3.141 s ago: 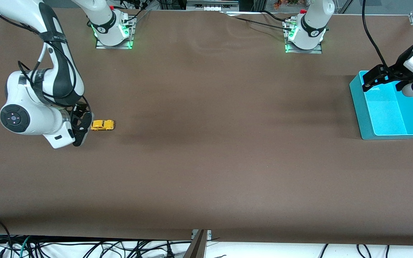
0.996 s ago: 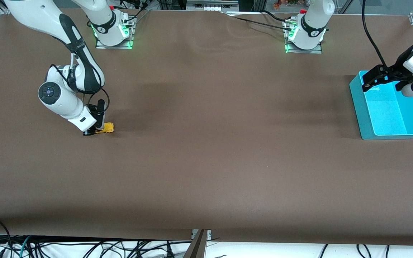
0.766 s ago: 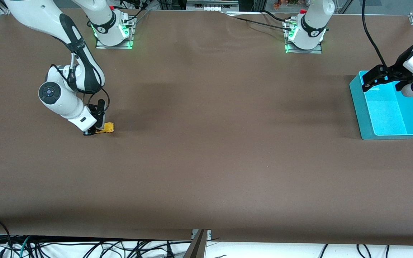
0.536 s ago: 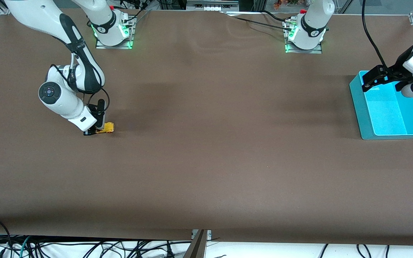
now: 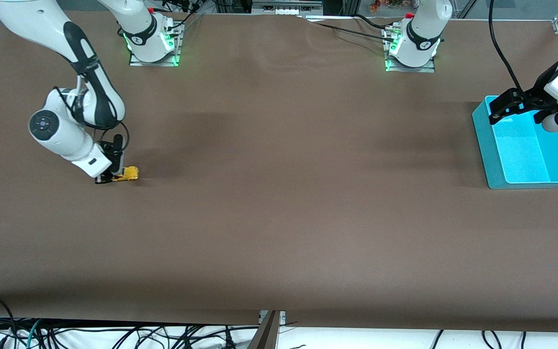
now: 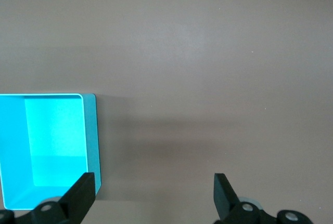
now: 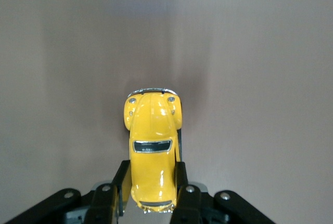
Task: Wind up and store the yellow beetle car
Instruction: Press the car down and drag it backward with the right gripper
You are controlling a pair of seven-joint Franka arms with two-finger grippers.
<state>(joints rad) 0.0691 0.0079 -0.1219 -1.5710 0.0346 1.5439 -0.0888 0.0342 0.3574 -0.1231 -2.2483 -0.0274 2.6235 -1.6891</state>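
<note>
The yellow beetle car stands on its wheels on the brown table near the right arm's end. My right gripper is low at the table and shut on the car's rear half. In the right wrist view the car sits between both fingers, its nose pointing away from the wrist. The teal bin stands empty at the left arm's end. My left gripper waits open and empty over the bin's rim. In the left wrist view, the bin lies beside my left gripper.
The two arm bases stand on plates along the table's edge farthest from the front camera. Cables hang below the table edge nearest the front camera. The brown table stretches bare between the car and the bin.
My right gripper came down onto the car and shut on it. In the last half second it has dragged the car a short way along the table toward the right arm's end.
</note>
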